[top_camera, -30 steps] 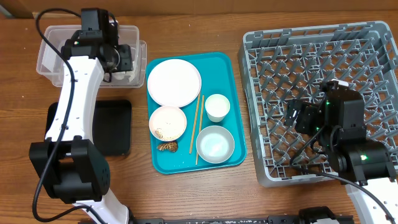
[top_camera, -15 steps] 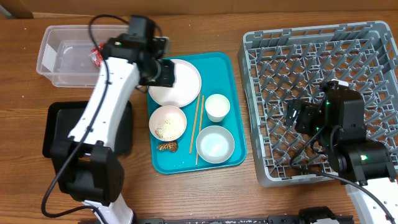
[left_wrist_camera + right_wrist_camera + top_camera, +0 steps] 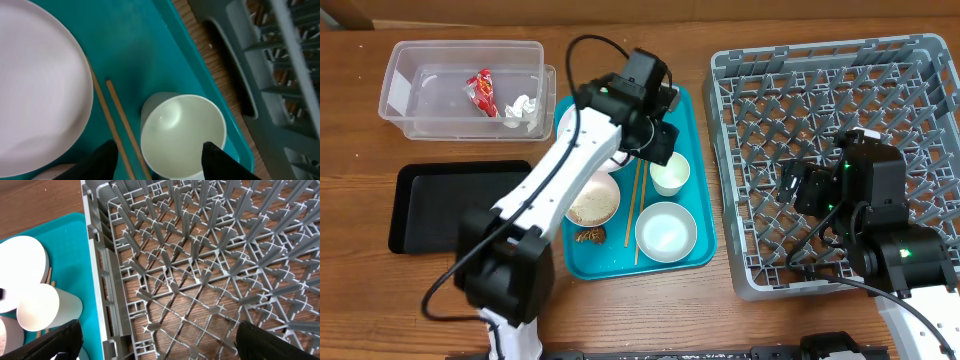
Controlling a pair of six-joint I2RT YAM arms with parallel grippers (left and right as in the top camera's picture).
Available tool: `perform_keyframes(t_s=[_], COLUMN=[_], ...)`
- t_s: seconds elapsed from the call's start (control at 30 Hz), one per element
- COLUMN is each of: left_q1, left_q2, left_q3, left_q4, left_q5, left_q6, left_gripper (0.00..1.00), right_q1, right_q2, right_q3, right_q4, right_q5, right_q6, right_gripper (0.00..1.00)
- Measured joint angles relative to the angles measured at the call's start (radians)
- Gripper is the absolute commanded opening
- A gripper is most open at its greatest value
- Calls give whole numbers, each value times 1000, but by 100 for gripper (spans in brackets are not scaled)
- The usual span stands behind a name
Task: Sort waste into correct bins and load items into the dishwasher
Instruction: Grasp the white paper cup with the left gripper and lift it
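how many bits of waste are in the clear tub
2: a red crinkled snack wrapper mid-tub and a crumpled white tissue beside it, in the clear plastic rectangular tub; none seem hidden.

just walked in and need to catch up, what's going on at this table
The left gripper is open above the small white cup on the teal tray, not yet closed. The red wrapper and tissue lie in the clear tub. The plate, both bowls and the chopsticks are on the tray. The right gripper hangs open above the dish rack.
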State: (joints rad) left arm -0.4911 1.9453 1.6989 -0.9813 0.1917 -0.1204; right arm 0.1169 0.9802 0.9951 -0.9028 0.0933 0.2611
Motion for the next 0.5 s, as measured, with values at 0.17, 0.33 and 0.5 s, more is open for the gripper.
perform_keyframes(t_s=[0.17,0.33,0.5], left_q1=[-2,-2,6], left_q2=[100,144,144], left_q3=[0,0,7], left_q4=[-26,-21,-14], left_q5=[0,4,6], left_q6=[-18,-35,-37], left_gripper=[31,4,4], right_q1=[0,0,0], right_q2=[0,0,0], right_q3=[0,0,0], right_q4=[-7,-7,-6], right_q5=[0,0,0], right_q6=[0,0,0], right_gripper=[100,100,100])
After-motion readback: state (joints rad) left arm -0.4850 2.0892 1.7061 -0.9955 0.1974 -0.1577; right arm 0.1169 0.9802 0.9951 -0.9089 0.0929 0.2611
